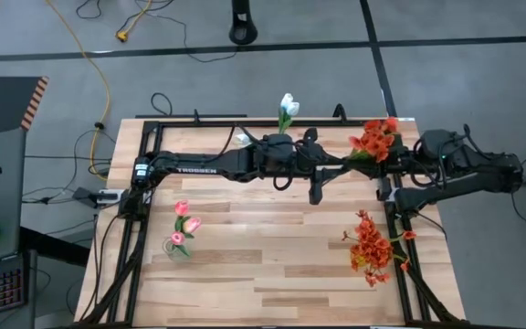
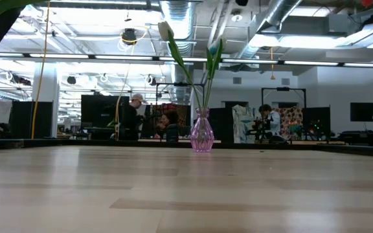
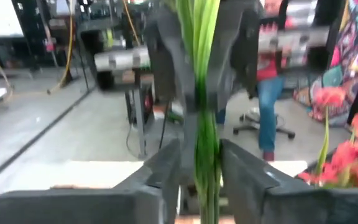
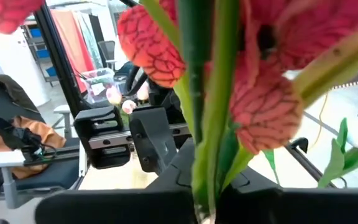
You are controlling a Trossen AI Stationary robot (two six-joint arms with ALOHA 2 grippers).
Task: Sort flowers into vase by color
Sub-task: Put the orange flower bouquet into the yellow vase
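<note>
A bunch of red-orange flowers [image 1: 377, 137] is held over the far right part of the table, between my two grippers. My left gripper [image 1: 334, 164] reaches across from the left and is opening around its green stems. My right gripper [image 1: 398, 153] comes from the right and is shut on the same bunch close under the blooms. A white tulip [image 1: 288, 106] stands in a clear purple vase [image 2: 201, 133] at the far edge. Pink tulips [image 1: 184, 224] stand in a vase near the left. A second red-orange bunch [image 1: 371, 247] is at the near right. My left gripper is opening around the green stems [image 3: 204, 149] between its two fingers [image 3: 166, 168], lying across them. The stems run on from it toward the right gripper, clear of the table. My right gripper pinches the same stems [image 4: 207, 180] just below the blooms [image 4: 260, 106]. Its fingers cross the stems, and the blooms stand out on its wrist side.
Black frame rails [image 1: 135, 210] run along the table's left, far and right edges. Bare wood [image 1: 272, 247] lies in the middle and near part. Cables [image 1: 108, 91] trail on the floor beyond the far left corner. People and equipment show in the room behind the table.
</note>
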